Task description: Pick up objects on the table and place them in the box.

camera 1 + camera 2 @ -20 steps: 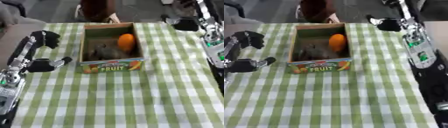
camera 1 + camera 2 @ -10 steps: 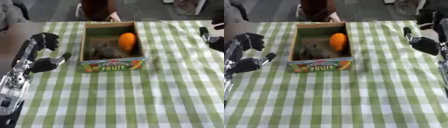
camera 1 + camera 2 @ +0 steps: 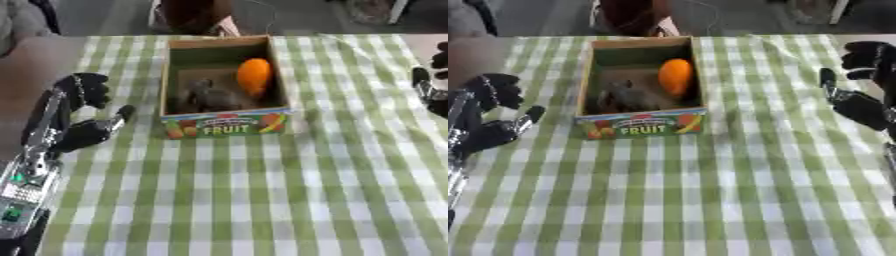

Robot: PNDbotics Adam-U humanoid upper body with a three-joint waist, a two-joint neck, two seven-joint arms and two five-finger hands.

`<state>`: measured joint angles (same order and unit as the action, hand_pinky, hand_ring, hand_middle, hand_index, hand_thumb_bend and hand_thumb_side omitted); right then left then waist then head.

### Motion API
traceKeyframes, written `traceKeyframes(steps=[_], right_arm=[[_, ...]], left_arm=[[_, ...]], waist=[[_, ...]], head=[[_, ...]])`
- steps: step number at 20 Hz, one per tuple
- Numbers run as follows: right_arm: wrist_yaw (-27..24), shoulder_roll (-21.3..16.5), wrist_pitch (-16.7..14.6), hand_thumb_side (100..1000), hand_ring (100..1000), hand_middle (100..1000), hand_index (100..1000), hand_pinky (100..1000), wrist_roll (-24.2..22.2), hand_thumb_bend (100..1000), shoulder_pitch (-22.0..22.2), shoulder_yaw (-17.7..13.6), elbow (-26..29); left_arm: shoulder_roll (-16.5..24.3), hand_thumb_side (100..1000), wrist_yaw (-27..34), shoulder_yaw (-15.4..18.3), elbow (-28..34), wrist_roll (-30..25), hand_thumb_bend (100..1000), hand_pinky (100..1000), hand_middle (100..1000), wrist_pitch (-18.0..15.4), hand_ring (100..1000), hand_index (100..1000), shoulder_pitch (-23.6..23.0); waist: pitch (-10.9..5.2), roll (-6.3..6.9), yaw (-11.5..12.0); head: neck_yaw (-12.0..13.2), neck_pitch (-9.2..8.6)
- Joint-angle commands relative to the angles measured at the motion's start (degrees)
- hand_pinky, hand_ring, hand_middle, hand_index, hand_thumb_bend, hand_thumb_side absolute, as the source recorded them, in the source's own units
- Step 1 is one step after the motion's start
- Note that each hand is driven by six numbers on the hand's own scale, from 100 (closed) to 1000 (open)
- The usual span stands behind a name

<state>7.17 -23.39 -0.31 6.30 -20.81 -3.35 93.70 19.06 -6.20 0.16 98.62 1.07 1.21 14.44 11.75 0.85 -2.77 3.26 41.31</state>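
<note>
Where the checked cloth meets the box, these lines take the box as the landmark.

Box: one cardboard fruit box (image 3: 226, 125), rectangular and open at the top, brown walls, a printed front panel with the word FRUIT and pictures of fruit; it stands on the far middle of the table.

Orange fruit: one smooth, oval orange fruit (image 3: 254, 76) lies inside the box against its right wall, toward the far end.

Grey thing: one dull, lumpy grey-brown object (image 3: 206, 97) lies inside the box, left of the orange fruit and nearer the printed front; its shape is too blurred to name.

Tablecloth: one green-and-white checked cloth (image 3: 262, 195) covers the table (image 3: 26, 55), flat in front of the box, slightly wrinkled at the far right corner; bare brown table surface shows left of the cloth.

Left hand: one black hand (image 3: 83, 132) sits left of the box, apart from it, over the cloth's left edge; its fingers curl inward with a thumb pointing toward the box, and it holds nothing. The silver and black forearm runs down to the lower left corner.

Right hand: one black hand (image 3: 859, 102) is well to the right of the box at the cloth's right edge, fingers curled, nothing in it.

Behind the box: a dark brown shape (image 3: 194, 15) stands beyond the table's far edge, too blurred to identify.
</note>
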Motion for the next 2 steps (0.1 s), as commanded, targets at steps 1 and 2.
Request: traceKeyframes(steps=[1, 2], right_arm=[[-1.7, 0.1, 0.2, 123, 674, 601, 743, 651, 0.5, 260, 0.2, -0.6, 1.6], [-1.8, 0.3, 0.2, 119, 674, 601, 743, 650, 0.4, 266, 0.4, -0.6, 1.7]], left_arm=[[-0.2, 168, 1.0, 0.2, 1.5, 0.6, 556, 594, 551, 0.1, 582, 712, -0.3], [-0.4, 168, 1.2, 0.2, 1.5, 0.8, 554, 593, 551, 0.1, 581, 712, -0.5]], waist=[[-0.60, -0.15, -0.1], [-0.60, -0.14, -0.1]], head=[[-0.1, 0.35], [-0.1, 0.35]])
